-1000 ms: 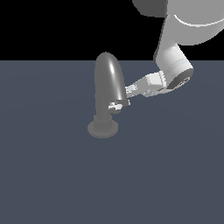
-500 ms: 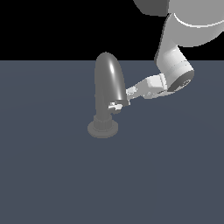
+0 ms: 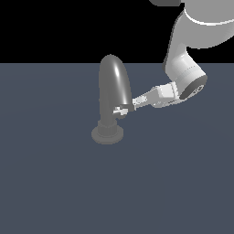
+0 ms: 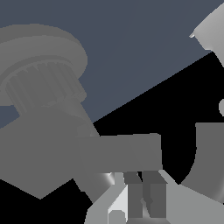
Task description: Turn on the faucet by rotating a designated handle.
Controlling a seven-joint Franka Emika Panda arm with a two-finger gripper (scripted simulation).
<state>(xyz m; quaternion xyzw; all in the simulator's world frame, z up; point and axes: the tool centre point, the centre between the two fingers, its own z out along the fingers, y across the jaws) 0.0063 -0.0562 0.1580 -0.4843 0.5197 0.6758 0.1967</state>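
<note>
One faucet (image 3: 112,91) with one handle (image 3: 119,110) stands on the surface (image 3: 55,183); the arm reaches sideways, its tool (image 3: 129,108) at the handle, grip unclear.

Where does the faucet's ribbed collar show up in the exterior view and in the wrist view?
Exterior view: the ribbed collar sits just above the round flat base, below the dark grey arched faucet.
Wrist view: the collar appears large, beside the base.
Shared landmark: the round base.

No legible text, label or number anywhere (plain rendered surfaces in both views).
</note>
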